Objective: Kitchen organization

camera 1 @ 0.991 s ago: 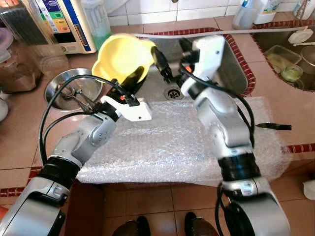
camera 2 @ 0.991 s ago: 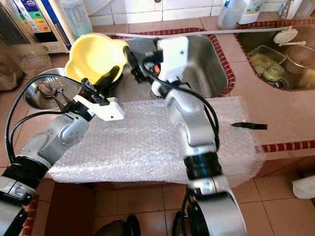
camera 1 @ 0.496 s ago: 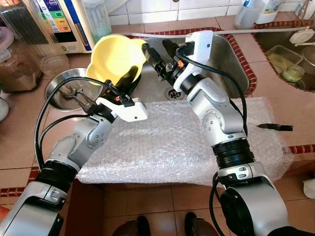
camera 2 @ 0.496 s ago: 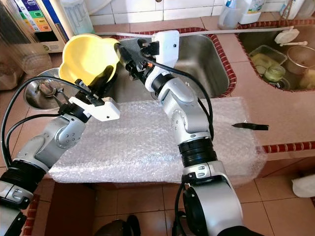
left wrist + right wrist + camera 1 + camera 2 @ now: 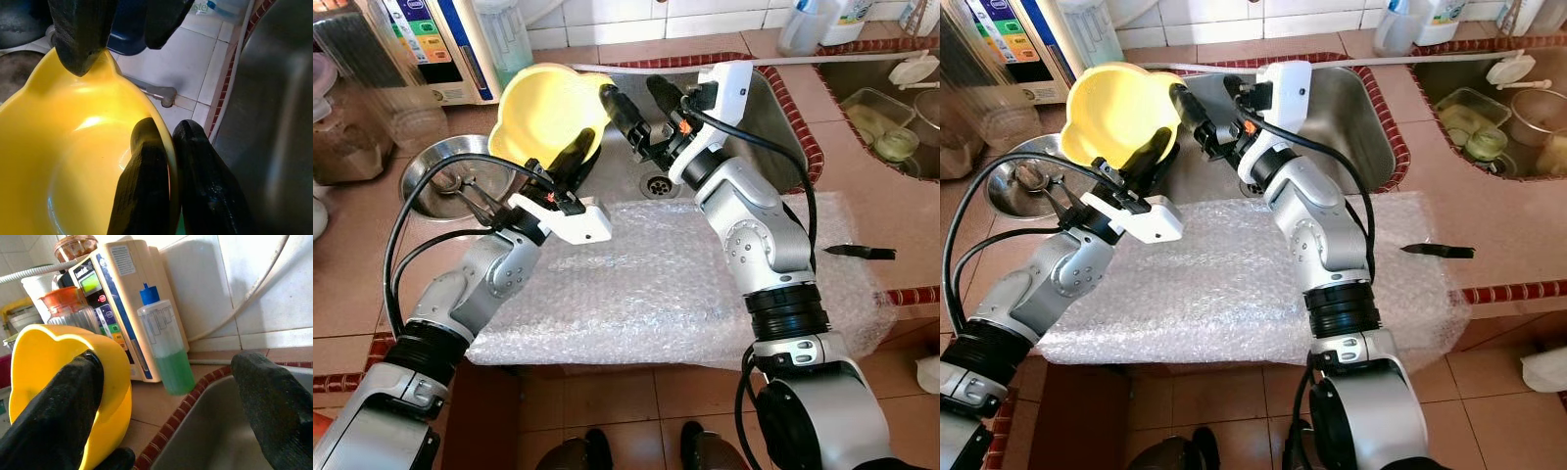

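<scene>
Two grippers meet: our left gripper (image 5: pixel 164 161) pinches the yellow bowl's (image 5: pixel 548 108) rim; at 1 o'clock, our right gripper (image 5: pixel 641 98) is spread.

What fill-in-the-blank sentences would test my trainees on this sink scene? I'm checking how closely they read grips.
1. The left gripper is shut on the rim of the ____ bowl.
2. The right gripper is ____.
3. The bottle holds ____ liquid.
4. Bubble wrap lies in front of the ____.

Missing words: yellow; open; green; sink
</scene>
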